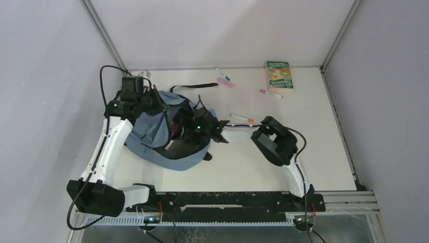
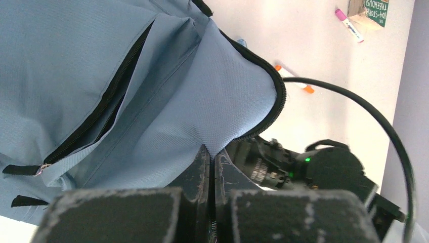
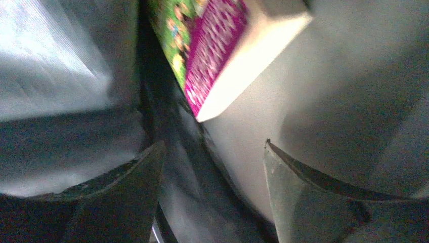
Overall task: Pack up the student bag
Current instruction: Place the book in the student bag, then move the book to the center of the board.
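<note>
Left gripper (image 2: 211,152): fingers pressed together, pinching a fold of blue cloth by the zipper edge of the student bag (image 2: 76,61).
Right gripper (image 3: 212,167): fingers apart with nothing between them. It is down inside the bag, where it is dark.
Bags: one.
Books: two. The pink and green book (image 3: 212,45) is inside the bag, just ahead of the right gripper's fingers and not touching them. The green book (image 1: 279,75) lies flat at the far side of the table (image 1: 303,152).
Pens: three, all on the table. They are the teal pen (image 1: 222,74), the pink pen (image 1: 270,93) and the orange pen (image 1: 242,118).
Small pink thing (image 1: 225,82): one, just beside the teal pen. It is too small to tell what it is.
Where the bag is: on the left half of the table. The left gripper holds the edge of its opening flap and the right gripper pokes in from its right side.
Which way the bag points: its long side runs from far to near, leaning a little. Its open mouth faces right, toward the right arm.
Black strap (image 1: 195,87): one, stretched out on the table at the bag's far end.
</note>
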### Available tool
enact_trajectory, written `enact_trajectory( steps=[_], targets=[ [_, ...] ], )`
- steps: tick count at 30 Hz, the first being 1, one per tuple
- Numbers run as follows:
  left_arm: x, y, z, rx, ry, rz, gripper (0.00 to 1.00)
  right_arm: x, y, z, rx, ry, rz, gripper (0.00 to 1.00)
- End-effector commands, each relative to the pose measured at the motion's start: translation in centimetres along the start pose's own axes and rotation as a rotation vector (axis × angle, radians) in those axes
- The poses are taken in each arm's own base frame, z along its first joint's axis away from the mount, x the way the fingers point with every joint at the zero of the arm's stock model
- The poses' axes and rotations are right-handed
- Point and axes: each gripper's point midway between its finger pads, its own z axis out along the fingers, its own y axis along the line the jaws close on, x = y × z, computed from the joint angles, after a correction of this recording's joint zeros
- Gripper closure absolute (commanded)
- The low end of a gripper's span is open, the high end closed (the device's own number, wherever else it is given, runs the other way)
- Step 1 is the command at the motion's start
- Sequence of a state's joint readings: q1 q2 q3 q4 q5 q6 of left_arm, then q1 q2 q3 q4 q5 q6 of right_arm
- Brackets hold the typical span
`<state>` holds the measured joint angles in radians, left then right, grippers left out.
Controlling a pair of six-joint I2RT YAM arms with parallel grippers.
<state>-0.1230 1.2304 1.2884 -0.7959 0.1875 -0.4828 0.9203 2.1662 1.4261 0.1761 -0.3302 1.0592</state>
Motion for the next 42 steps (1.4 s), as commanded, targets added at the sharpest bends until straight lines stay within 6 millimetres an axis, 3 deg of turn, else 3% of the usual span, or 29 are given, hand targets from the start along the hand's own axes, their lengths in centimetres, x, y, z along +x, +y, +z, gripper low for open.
enact_trajectory(
  steps=[1,3,8,18,19,20,21,22,23,26,29,33,37,42],
  targets=[
    [-0.7,0.0,-0.8,0.015,-0.062,0.015,1.0,-1.7,3.4,-6.9,-0.079,-0.053,-0.092,0.18],
    [-0.2,0.5,-0.6,0.002,-0.055,0.022,1.0,-1.2,3.8,-9.6,-0.097,-0.057,-0.14,0.12],
    [1.5,1.4,0.4,-0.005,-0.023,0.025,1.0,-0.8,5.4,-14.6,-0.106,-0.09,-0.228,0.12],
    [6.3,0.4,1.3,0.164,0.088,0.096,0.97,-8.4,-1.7,-25.0,0.166,-0.418,-0.209,0.12],
    [7.0,0.4,1.4,0.172,0.107,0.105,0.9,-9.5,-2.9,-26.1,0.216,-0.459,-0.198,0.12],
    [7.7,0.5,1.4,0.177,0.125,0.114,0.73,-10.5,-4.2,-27.3,0.269,-0.496,-0.181,0.12],
    [8.2,0.5,1.4,0.17,0.14,0.124,0.48,-11.3,-5.8,-28.6,0.333,-0.528,-0.152,0.12],
    [8.7,0.7,1.5,0.155,0.158,0.142,0.34,-12.6,-7.5,-30.2,0.385,-0.572,-0.115,0.12],
    [9.1,0.8,1.4,0.137,0.171,0.161,0.26,-13.4,-9.0,-31.5,0.429,-0.601,-0.081,0.12],
    [8.2,0.6,0.3,0.097,0.14,0.218,0.19,-15.4,-12.5,-35.2,0.539,-0.686,0.0,0.12],
    [5.5,-1.2,-1.8,0.139,0.012,0.24,0.19,-16.7,-14.6,-38.0,0.612,-0.757,0.031,0.12],
    [3.1,-4.0,-2.7,0.2,-0.084,0.25,0.25,-17.6,-16.1,-38.6,0.646,-0.77,0.039,0.12],
    [4.1,-7.3,-0.6,0.124,-0.051,0.383,0.29,-18.4,-17.9,-38.4,0.677,-0.752,0.063,0.15],
    [6.6,-13.8,2.0,0.302,0.019,0.377,0.29,-20.2,-19.8,-39.5,0.712,-0.759,0.081,0.22]
  ],
)
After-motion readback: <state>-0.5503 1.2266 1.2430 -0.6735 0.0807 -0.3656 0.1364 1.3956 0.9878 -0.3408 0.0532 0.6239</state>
